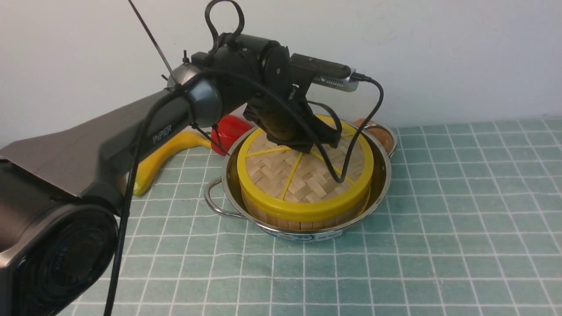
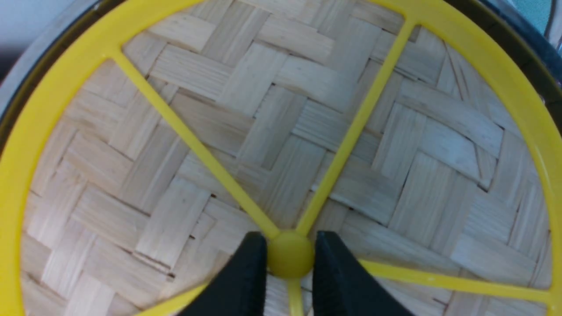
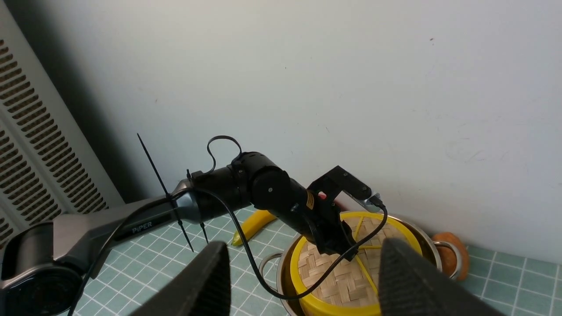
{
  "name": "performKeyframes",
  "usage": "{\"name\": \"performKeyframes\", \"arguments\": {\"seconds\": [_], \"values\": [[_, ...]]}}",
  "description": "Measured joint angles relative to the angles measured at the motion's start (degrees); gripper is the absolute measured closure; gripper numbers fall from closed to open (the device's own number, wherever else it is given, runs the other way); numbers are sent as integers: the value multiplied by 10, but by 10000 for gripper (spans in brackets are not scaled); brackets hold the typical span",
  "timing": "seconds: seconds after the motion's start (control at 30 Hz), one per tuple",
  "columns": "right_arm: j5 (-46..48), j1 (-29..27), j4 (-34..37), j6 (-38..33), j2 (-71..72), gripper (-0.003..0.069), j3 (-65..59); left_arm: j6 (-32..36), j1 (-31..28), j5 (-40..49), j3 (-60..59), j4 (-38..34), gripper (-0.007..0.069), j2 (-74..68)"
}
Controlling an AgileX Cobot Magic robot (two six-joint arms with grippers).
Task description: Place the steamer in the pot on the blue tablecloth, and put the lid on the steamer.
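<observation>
The left arm (image 1: 145, 127) is a dark grey tube with white "PiPER" lettering and rounded black joints. A black cable (image 1: 381, 101) loops along it, pinned by black cable ties (image 1: 149, 36). A silver camera (image 1: 336, 81) rides a black bracket (image 1: 314, 66). The left claw (image 2: 290, 239) and right claw (image 3: 305, 245) have black tapered fingers (image 2: 246, 281).

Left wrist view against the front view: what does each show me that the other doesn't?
Left wrist only: the centre knob of the lid, between the left gripper's fingers. Front only: the steamer sitting in the pot on the tablecloth, and a banana behind the arm. Both: the lid's woven top, yellow rim and spokes, plus some pot rim.
</observation>
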State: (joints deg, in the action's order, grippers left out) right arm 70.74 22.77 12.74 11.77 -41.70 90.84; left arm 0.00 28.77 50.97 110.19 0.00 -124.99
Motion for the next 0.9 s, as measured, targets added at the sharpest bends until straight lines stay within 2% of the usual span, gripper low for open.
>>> {"name": "performKeyframes", "arguments": {"seconds": [0.03, 0.07, 0.13, 0.17, 0.2, 0.27, 0.37, 0.5, 0.57, 0.6, 0.7, 0.73, 0.77, 0.83, 0.87, 0.9], "values": [[0, 0, 0, 0, 0, 212, 0, 0, 0, 0, 3, 5, 405, 0], [0, 0, 0, 0, 0, 212, 0, 0, 0, 3, 12, 13, 342, -2], [0, 0, 0, 0, 0, 212, 0, 0, 0, 21, 36, 34, 265, -5], [0, 0, 0, 0, 0, 212, 0, 0, 0, 24, 42, 37, 258, -5], [0, 0, 0, 0, 0, 212, 0, 0, 0, 59, 75, 66, 197, -6], [0, 0, 0, 0, 0, 212, 0, 0, 0, 105, 121, 100, 148, -6], [0, 0, 0, -1, 0, 212, 0, 0, 0, 166, 197, 147, 104, -1], [0, 0, -10, -3, 0, 212, 0, 0, 0, 180, 277, 199, 102, 27], [0, 0, -31, -11, 0, 212, 0, 11, 0, 182, 298, 227, 155, 74], [0, 0, -31, -11, 0, 212, 0, 11, 0, 182, 299, 229, 155, 79], [0, 0, -57, -19, 0, 212, -4, 13, 0, 184, 298, 231, 319, 160], [-1, 0, -66, -21, 0, 212, -7, 13, 0, 184, 295, 228, 362, 174], [-1, 0, -69, -22, 0, 212, -9, 13, 0, 184, 293, 226, 373, 184], [-3, 0, -85, -27, 1, 212, -24, 13, 0, 184, 279, 200, 474, 227], [-3, 0, -95, -29, 1, 212, -44, 13, 0, 184, 261, 175, 559, 267], [-3, 0, -103, -31, 2, 212, -68, 15, 0, 184, 243, 148, 611, 298]]}}
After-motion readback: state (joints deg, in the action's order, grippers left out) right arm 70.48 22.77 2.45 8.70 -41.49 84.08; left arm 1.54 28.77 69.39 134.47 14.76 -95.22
